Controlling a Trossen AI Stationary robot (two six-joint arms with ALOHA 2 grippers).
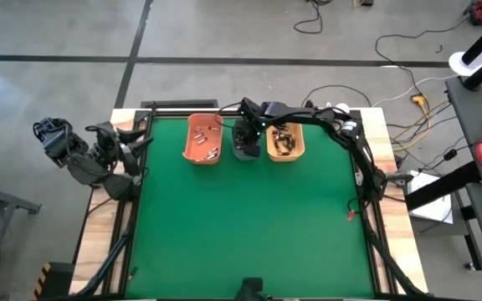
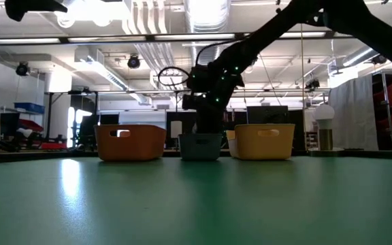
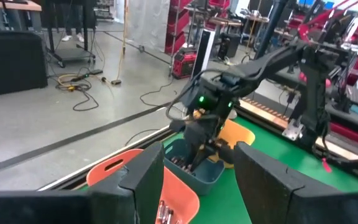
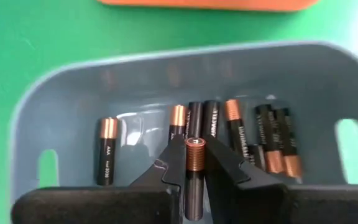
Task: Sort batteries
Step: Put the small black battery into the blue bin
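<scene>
Right gripper (image 4: 194,163) reaching into the blue-grey bin (image 4: 61,99), fingers pinched on 1 battery (image 4: 194,180) (dark body, coppery end pointing away from the wrist), held just above the bin floor. Beyond the fingertips, loose batteries (image 4: 241,140) lying on the bin floor, roughly parallel: 1 apart to one side (image 4: 106,152), the others bunched close ahead of and beside the held cell, several with coppery ends. In the high view, same gripper (image 1: 245,138) directly over the blue-grey bin (image 1: 246,154), between the orange bin (image 1: 189,150) on one side and the yellow-orange bin (image 1: 300,149) on the other; more small cells (image 1: 204,140) visible in the orange bin and a dark cluster (image 1: 284,142) in the yellow-orange one. In the low view, 3 bins in a row at the far edge of the green table (image 2: 196,204), right arm descending into the middle one. Left gripper (image 1: 137,140) well apart from the bins, parked off the table's left edge, fingers (image 3: 148,180) spread with an empty gap between them.
</scene>
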